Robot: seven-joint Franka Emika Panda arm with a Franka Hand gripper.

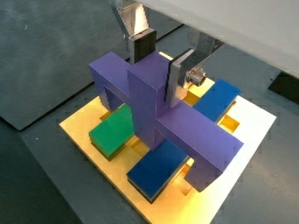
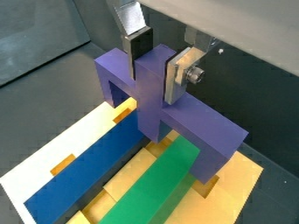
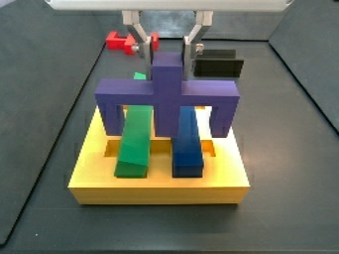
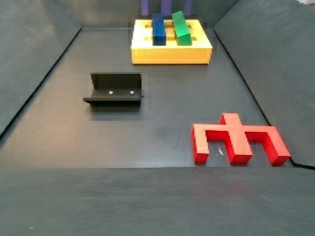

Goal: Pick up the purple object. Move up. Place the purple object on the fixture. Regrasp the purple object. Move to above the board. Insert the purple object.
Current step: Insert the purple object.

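the gripper [image 2: 159, 63] has its plates clamped on the stem of the purple object [image 3: 167, 96], which stands over the board [image 3: 162, 182] straddling the green bar [image 3: 135, 144] and blue bar [image 3: 188, 144], so i'd lower it straight, legs square to their slots.

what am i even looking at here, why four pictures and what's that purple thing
These are four views of one moment. A robot arm works over a dark table; its end effector is a two-finger clamp. Two cameras sit on its wrist, looking down along the silver fingers. Two more cameras stand beside the table. The fingers grip the stem of the purple object, held right over the yellow board, straddling its green bar and blue bar. Elsewhere on the table are a black fixture and a red piece, both untouched.
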